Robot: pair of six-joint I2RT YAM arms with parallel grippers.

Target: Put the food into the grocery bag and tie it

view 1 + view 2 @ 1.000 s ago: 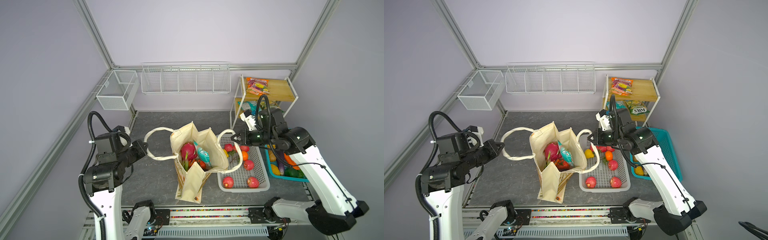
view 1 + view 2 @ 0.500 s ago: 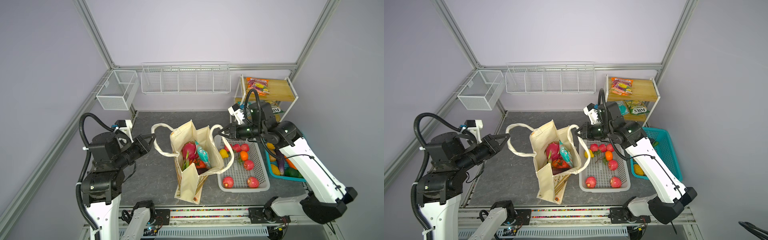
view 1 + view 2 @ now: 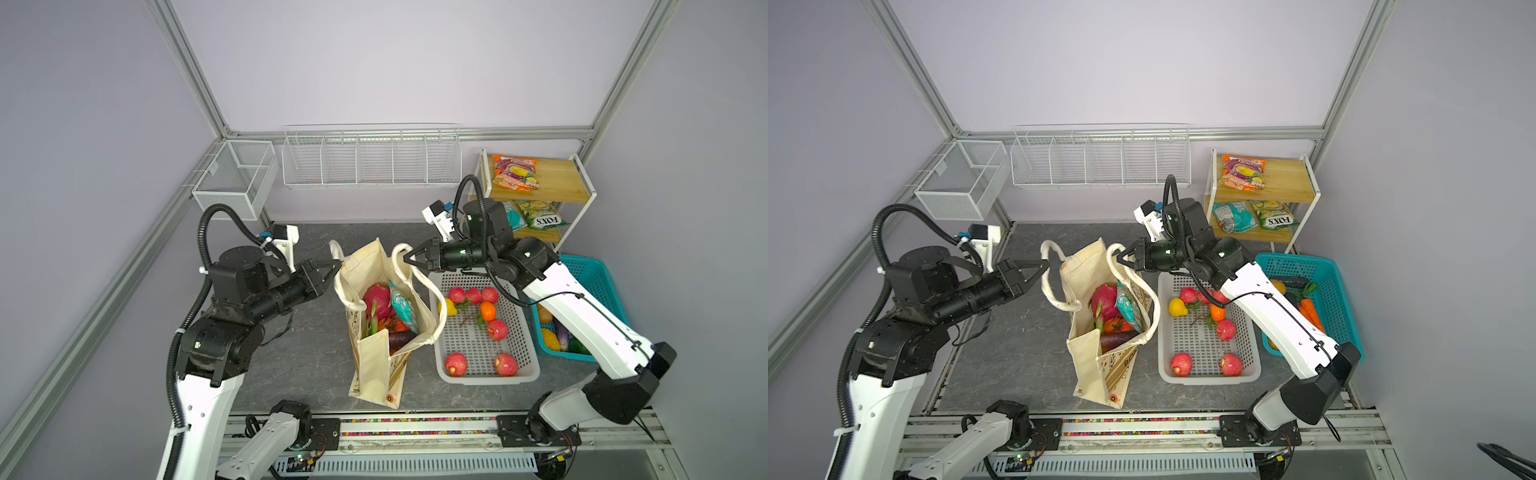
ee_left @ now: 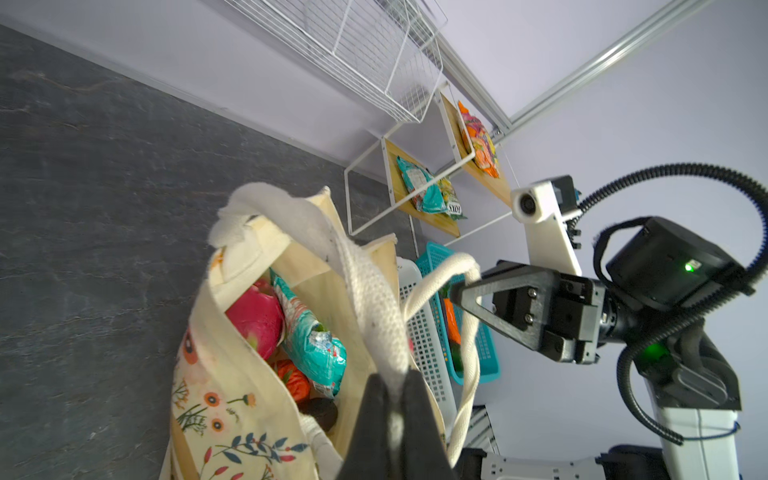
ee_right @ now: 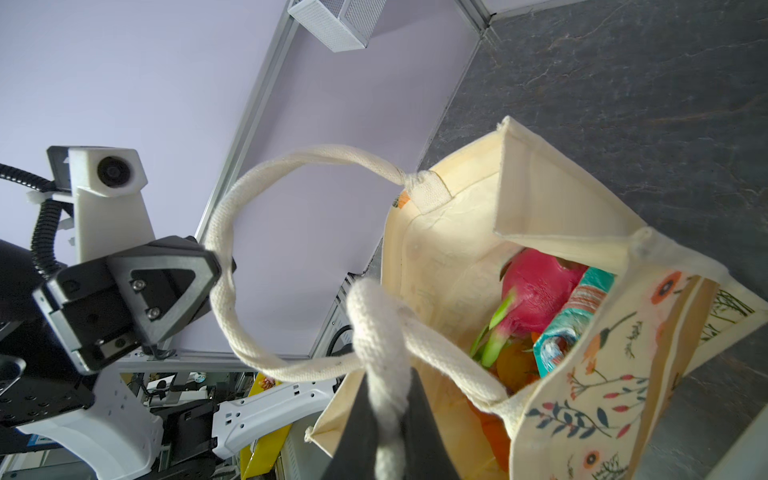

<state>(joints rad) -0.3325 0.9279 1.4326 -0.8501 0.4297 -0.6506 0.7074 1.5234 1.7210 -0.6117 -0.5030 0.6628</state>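
Dark stone tabletop (image 3: pixel 316 361) bears grocery bag (image 3: pixel 376 365), white basket (image 3: pixel 486 379), teal basket (image 3: pixel 598 282), wooden rack (image 3: pixel 559 187).

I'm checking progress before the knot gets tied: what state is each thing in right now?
Grocery bag: upright, open, food inside.
Left strap: pinched, not tied.
Right strap: pinched, not tied.
Left gripper: shut on left strap.
Right gripper: shut on right strap.
White basket: holds fruit.
Teal basket: holds vegetables.
Shelf: snack packets on it.

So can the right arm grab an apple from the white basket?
Probably not yet: the right pincer is shut on the bag's strap. The apples lie uncovered, so it must let go first.
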